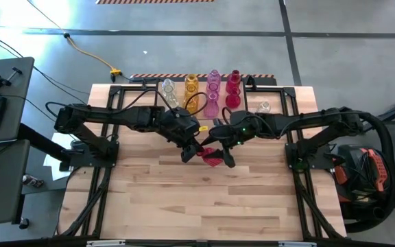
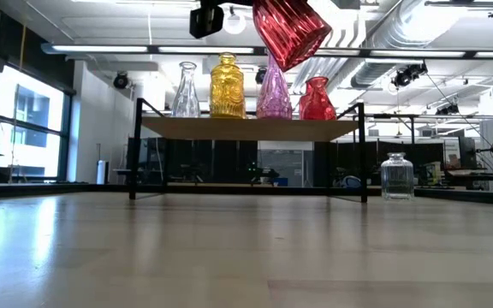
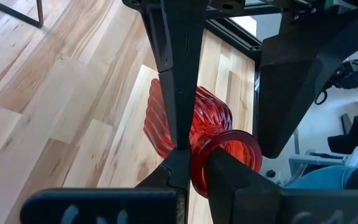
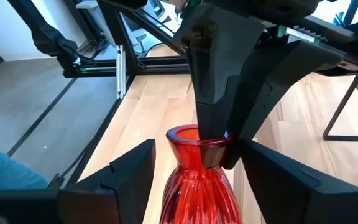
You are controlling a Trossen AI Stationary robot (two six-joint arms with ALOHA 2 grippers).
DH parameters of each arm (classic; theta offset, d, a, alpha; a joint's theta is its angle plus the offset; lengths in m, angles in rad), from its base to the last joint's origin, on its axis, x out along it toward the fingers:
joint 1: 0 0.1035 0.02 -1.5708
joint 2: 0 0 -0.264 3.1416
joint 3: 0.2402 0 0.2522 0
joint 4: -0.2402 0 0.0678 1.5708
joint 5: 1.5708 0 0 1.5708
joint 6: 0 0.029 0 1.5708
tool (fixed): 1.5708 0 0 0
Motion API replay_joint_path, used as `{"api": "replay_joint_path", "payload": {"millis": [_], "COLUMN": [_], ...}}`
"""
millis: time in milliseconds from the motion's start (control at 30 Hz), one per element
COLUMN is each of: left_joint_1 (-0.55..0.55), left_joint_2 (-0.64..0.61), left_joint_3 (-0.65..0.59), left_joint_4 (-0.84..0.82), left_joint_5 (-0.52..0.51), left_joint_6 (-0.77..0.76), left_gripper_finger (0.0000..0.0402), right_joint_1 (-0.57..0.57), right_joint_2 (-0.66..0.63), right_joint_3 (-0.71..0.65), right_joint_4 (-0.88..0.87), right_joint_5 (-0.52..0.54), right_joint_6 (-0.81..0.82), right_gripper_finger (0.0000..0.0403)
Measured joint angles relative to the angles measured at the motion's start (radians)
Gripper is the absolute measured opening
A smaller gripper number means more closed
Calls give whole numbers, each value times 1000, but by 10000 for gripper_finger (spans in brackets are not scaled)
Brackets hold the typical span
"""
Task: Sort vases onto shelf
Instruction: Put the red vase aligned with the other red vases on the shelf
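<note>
A red ribbed vase (image 1: 211, 158) hangs high above the middle of the table, and in the low view the red vase (image 2: 289, 30) shows tilted. My left gripper (image 1: 192, 152) is shut on its mouth. My right gripper (image 1: 223, 159) is open, with one finger on each side of the vase's body (image 4: 197, 186), and a gap shows on at least one side. At the table's far edge the shelf (image 2: 246, 128) carries clear (image 2: 185, 90), yellow (image 2: 227, 85), pink (image 2: 274, 94) and red (image 2: 317, 98) vases, standing on their bases. My left gripper pinches the rim of the vase's mouth (image 3: 199, 163) between its fingers. One finger (image 4: 211, 121) reaches into the mouth and the other stays outside. The fingers slant down from the table's left side. The vase hangs tilted below them, clear of the table.
A small clear jar (image 2: 396, 175) stands on the table to the right of the shelf. The two arms meet over the table's middle. The near half of the wooden tabletop (image 1: 204, 206) lies bare.
</note>
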Motion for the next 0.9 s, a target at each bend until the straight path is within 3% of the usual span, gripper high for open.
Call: {"api": "replay_joint_path", "payload": {"millis": [900], "left_joint_1": [0], "left_joint_2": [-2], "left_joint_3": [4], "left_joint_4": [-44], "left_joint_5": [0], "left_joint_6": [-70], "left_gripper_finger": [17], "right_joint_1": [0], "right_joint_2": [39], "right_joint_3": [-2], "right_joint_4": [-39], "right_joint_5": [44], "right_joint_6": [161], "right_gripper_finger": [248]}}
